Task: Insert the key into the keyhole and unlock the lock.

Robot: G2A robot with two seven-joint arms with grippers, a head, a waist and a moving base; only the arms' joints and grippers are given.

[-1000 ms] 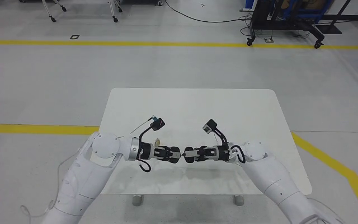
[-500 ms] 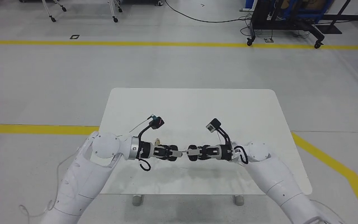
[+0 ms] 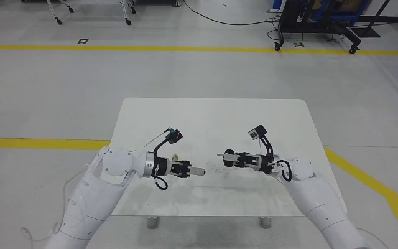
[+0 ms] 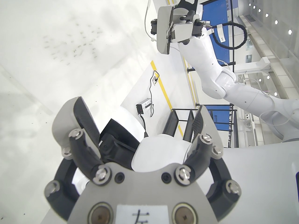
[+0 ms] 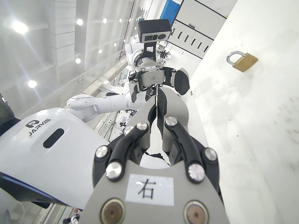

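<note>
A brass padlock with a silver shackle lies flat on the white table; from above it is a small tan spot beside the left arm. My right gripper is shut, with a thin metal sliver, apparently the key, pinched edge-on between its pads. It hangs over the table's middle, tip pointing at the left gripper. My left gripper stands open with nothing between its fingers, a short gap away. The left wrist view shows the right gripper farther off, shut.
The tabletop bears faint scuff marks. Both forearms lie low over the near half of the table. Yellow floor lines run past the table, and equipment stands sit far behind it.
A second ago the two grippers met tip to tip over the table's near middle. The right gripper has since drawn back to the right, leaving a gap; the left arm stayed in place.
</note>
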